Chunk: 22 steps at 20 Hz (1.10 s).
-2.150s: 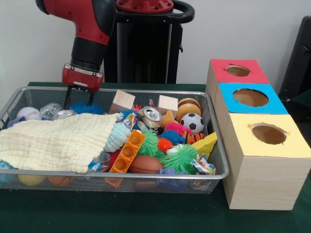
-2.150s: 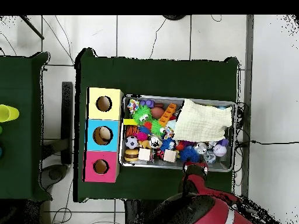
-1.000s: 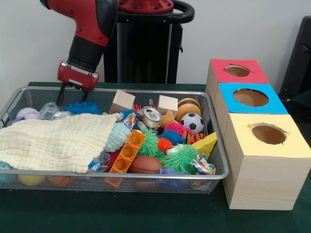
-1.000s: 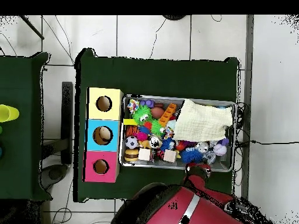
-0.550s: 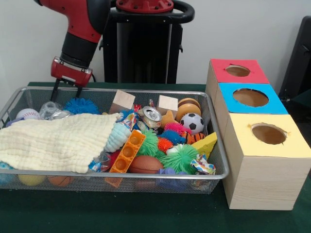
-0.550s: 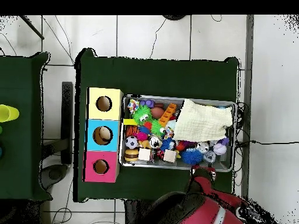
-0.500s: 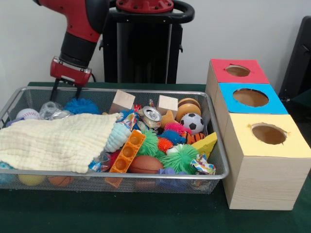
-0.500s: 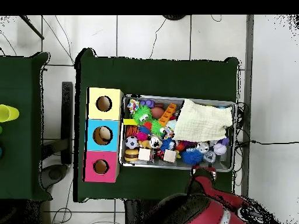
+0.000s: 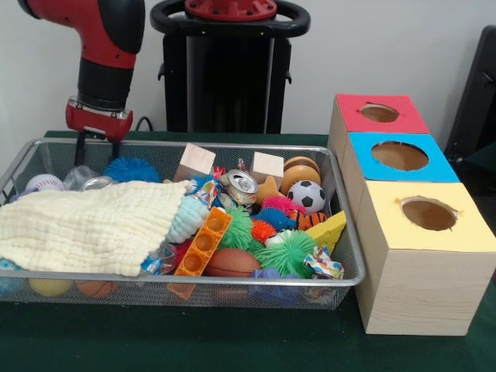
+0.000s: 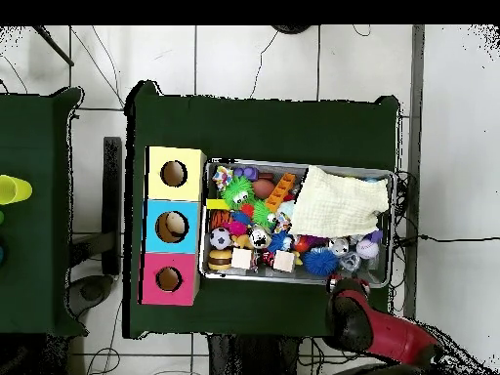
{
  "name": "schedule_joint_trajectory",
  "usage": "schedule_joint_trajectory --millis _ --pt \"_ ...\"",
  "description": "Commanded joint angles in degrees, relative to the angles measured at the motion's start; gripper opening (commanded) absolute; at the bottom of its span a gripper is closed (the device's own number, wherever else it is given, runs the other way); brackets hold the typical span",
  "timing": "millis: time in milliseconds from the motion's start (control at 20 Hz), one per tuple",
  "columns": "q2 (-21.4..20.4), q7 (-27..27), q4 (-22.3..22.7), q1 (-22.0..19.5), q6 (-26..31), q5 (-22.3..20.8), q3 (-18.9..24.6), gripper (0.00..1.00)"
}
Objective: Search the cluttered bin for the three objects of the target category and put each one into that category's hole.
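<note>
Across the green bench (image 9: 232,349) in the front view, a wire mesh bin (image 9: 350,256) holds a heap of toys. A pale yellow cloth (image 9: 85,225) covers the bin's left half. Right of it lie an orange building block (image 9: 203,242), green spiky balls (image 9: 288,252), a brown football (image 9: 231,262), a soccer ball (image 9: 309,195), a crushed can (image 9: 242,184) and two wooden cubes (image 9: 194,162). A baseball (image 9: 45,181) and a blue spiky ball (image 9: 130,169) sit by the far wall. The end effector (image 9: 95,146) hangs over the far left rim, its two thin fingers (image 9: 79,146) moderately apart and holding nothing. Beside the bin stand three boxes with holes: red (image 9: 380,113), blue (image 9: 400,156) and yellow (image 9: 428,214).

From overhead, the bin (image 10: 298,278) lies right of the box row, yellow (image 10: 174,174), blue (image 10: 173,227), red (image 10: 169,278). The cloth (image 10: 340,207) fills its upper right part. The arm (image 10: 376,332) sits just outside the bin's lower right edge; the fingers cannot be made out there.
</note>
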Motion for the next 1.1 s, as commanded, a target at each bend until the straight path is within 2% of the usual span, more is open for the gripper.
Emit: schedule_joint_trajectory --millis 50,600,800,1100 --pt "-0.59 4.47 -3.49 -4.68 6.8 -2.92 14.9 1.0" --pt "-2.74 2.72 -3.91 -5.84 10.98 -3.35 16.82 1.0" --pt "-2.6 3.23 -4.34 -5.8 10.54 -3.49 16.92 1.0" --pt "-2.31 4.1 -5.69 -2.68 8.35 -3.56 13.73 1.0"
